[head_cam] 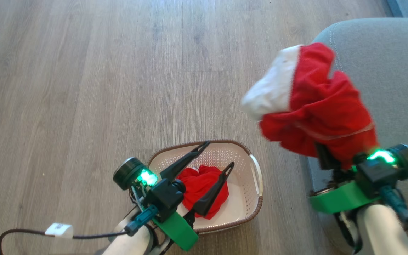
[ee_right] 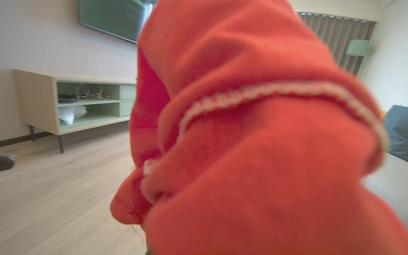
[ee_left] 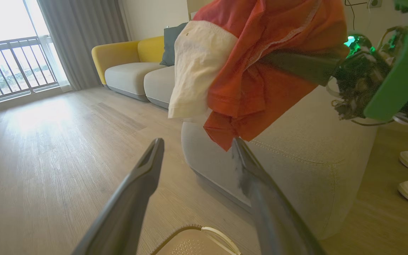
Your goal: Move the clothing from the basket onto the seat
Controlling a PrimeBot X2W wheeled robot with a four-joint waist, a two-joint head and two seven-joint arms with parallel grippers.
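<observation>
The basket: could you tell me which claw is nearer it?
Left. The left claw hangs open above the basket; the right claw, holding a red garment, is away by the seat.

left tool [ee_left: 197,143] spread apart beneath hanging red clothing [ee_left: 260,71], seat [ee_left: 296,166] behind.

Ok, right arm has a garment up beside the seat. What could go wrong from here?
1. The red-and-white garment drapes over the right gripper, hiding its jaws; the hold can't be confirmed, so it might slip.
2. It hangs at the rounded edge of the seat, partly over the floor; released here, it could slide off.
3. Fabric blocks much of the right wrist camera, so placing would be nearly blind.
</observation>
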